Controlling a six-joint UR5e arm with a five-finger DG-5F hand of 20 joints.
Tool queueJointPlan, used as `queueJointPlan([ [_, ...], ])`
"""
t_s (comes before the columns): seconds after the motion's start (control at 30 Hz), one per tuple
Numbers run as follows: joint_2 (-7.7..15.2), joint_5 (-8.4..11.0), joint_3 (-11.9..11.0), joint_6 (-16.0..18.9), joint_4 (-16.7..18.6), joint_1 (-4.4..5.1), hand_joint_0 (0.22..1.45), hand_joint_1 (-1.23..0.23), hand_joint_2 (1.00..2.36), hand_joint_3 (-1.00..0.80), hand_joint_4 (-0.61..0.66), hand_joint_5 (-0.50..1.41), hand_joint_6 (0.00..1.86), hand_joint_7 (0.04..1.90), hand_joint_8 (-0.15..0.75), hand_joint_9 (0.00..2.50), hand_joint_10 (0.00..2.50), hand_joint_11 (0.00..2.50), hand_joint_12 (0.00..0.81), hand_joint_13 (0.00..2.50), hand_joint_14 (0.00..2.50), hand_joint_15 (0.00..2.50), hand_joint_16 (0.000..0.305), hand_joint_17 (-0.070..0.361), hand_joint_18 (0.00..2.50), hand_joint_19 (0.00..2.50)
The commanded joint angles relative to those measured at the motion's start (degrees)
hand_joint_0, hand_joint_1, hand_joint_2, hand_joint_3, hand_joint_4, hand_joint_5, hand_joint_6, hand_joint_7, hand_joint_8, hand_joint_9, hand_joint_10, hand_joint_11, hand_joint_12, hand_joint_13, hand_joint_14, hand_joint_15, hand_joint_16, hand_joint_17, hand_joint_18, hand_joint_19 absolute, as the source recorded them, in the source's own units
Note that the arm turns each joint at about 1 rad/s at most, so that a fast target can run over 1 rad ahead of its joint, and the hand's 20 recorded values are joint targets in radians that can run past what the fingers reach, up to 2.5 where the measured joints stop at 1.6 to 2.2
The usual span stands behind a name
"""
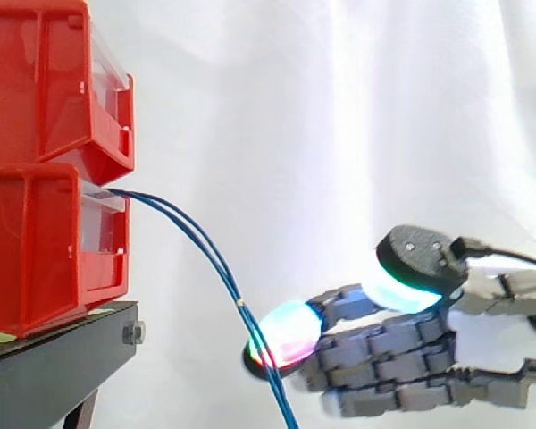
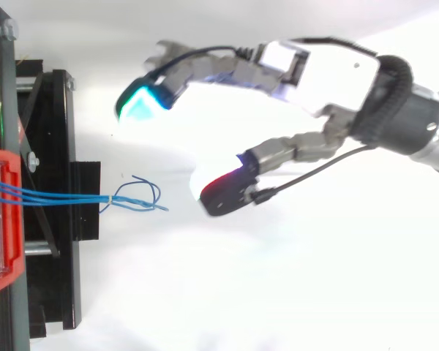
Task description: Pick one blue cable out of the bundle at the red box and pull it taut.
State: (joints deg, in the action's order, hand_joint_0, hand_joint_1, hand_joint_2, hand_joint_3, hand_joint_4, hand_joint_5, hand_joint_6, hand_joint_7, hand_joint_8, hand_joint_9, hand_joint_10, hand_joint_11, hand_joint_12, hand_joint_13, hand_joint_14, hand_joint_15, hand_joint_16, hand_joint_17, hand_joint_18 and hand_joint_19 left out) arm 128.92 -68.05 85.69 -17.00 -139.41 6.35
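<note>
Now, bundle: blue cables come out of the front of the lower red box and sag away from it; a small white tie binds them a little way out from the box.
Loose ends: beyond the tie, on the side away from the red box, the loose ends fan apart and curl.
Long axis: straight out from the box front, pointing toward the hand.
Hand: hand released, fingers spread wide, nothing in them; it lies farther from the red box than the bundle does, reaching in toward it.
Key relation: from above, the red-glowing pad sits near the loose ends but apart from them, farther from the box; the cyan pad is off to one side of the cable line.
Side check: a pad overlaps the strands below the tie; contact cannot be told.
Next (judgement): advance toward the box along the axis, bracket one strand past the tie.
Risk (judgement): strands lie close, so two may get caught.
</note>
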Motion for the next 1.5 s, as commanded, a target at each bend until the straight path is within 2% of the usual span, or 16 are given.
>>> queueJointPlan([
  [0.0, 4.3, -2.44, -4.8, 0.6, -0.5, 0.33, 0.51, -0.72, 1.0, -0.5, 0.31, -0.19, 0.5, 0.74, 0.267, 0.22, 0.0, 0.0, 0.34, 0.0, 0.0, 0.03, 0.053, 0.12, 0.0, 0.06],
  [0.03, 4.7, -2.79, -5.4, 0.7, -0.6, 0.41, 0.51, -0.72, 1.0, -0.5, 0.31, -0.19, 0.5, 0.76, 0.265, 0.22, 0.0, 0.0, 0.337, 0.0, 0.0, 0.03, 0.052, 0.118, 0.0, 0.06],
  [0.1, 7.1, -2.96, -7.2, 1.9, 0.0, 0.68, 0.52, -0.72, 1.0, -0.5, 0.32, -0.18, 0.5, 0.77, 0.264, 0.22, 0.0, 0.0, 0.337, 0.0, 0.0, 0.03, 0.052, 0.118, 0.0, 0.06],
  [0.3, 7.1, -2.7, -7.4, 1.8, -0.2, 1.47, 0.54, -0.72, 1.0, -0.5, 0.35, -0.16, 0.5, 0.85, 0.268, 0.26, 0.0, 0.0, 0.331, 0.0, 0.0, 0.03, 0.051, 0.116, 0.0, 0.07],
  [0.47, 7.1, -2.7, -8.1, 1.7, 0.0, 1.73, 0.55, -0.72, 1.0, -0.49, 0.36, -0.15, 0.5, 0.92, 0.267, 0.26, 0.0, 0.0, 0.331, 0.0, 0.0, 0.03, 0.051, 0.115, 0.0, 0.06],
  [0.53, 7.1, -2.79, -9.3, 1.7, -0.2, 1.82, 0.55, -0.72, 1.0, -0.49, 0.35, -0.14, 0.5, 0.98, 0.269, 0.27, 0.0, 0.01, 0.331, 0.0, 0.0, 0.03, 0.051, 0.115, 0.0, 0.07],
  [0.57, 7.1, -2.88, -10.3, 1.7, -0.5, 1.56, 0.55, -0.72, 1.0, -0.49, 0.35, -0.14, 0.5, 0.99, 0.268, 0.27, 0.0, 0.0, 0.33, 0.0, 0.0, 0.04, 0.051, 0.114, 0.0, 0.06],
  [0.77, 7.1, -2.96, -12.7, 1.5, -3.4, 1.38, 0.57, -0.73, 1.0, -0.45, 0.27, -0.12, 0.5, 1.16, 0.269, 0.28, 0.0, 0.02, 0.327, 0.0, 0.0, 0.03, 0.05, 0.113, 0.0, 0.06],
  [0.9, 7.1, -2.96, -12.7, 1.4, -3.6, 1.47, 0.59, -0.75, 1.01, -0.39, 0.2, -0.14, 0.6, 1.06, 0.267, 0.29, 0.0, 0.03, 0.327, 0.0, 0.0, 0.03, 0.05, 0.113, 0.0, 0.05],
  [1.1, 7.1, -3.05, -12.7, 1.4, -3.8, 1.38, 0.61, -0.75, 1.01, -0.32, 0.2, -0.16, 0.74, 0.86, 0.269, 0.3, 0.0, 0.04, 0.326, 0.0, 0.0, 0.04, 0.05, 0.113, 0.0, 0.05],
  [1.3, 7.1, -3.14, -12.7, 1.4, -3.6, 1.29, 0.61, -0.75, 1.01, -0.3, 0.18, -0.18, 0.82, 0.81, 0.274, 0.32, 0.0, 0.06, 0.328, 0.01, 0.0, 0.04, 0.05, 0.113, 0.0, 0.05],
  [1.47, 7.1, -3.14, -12.7, 1.4, -3.7, 1.29, 0.58, -0.75, 1.01, -0.37, 0.2, -0.19, 0.83, 0.79, 0.277, 0.32, 0.0, 0.07, 0.33, 0.02, 0.0, 0.05, 0.051, 0.114, 0.0, 0.07],
])
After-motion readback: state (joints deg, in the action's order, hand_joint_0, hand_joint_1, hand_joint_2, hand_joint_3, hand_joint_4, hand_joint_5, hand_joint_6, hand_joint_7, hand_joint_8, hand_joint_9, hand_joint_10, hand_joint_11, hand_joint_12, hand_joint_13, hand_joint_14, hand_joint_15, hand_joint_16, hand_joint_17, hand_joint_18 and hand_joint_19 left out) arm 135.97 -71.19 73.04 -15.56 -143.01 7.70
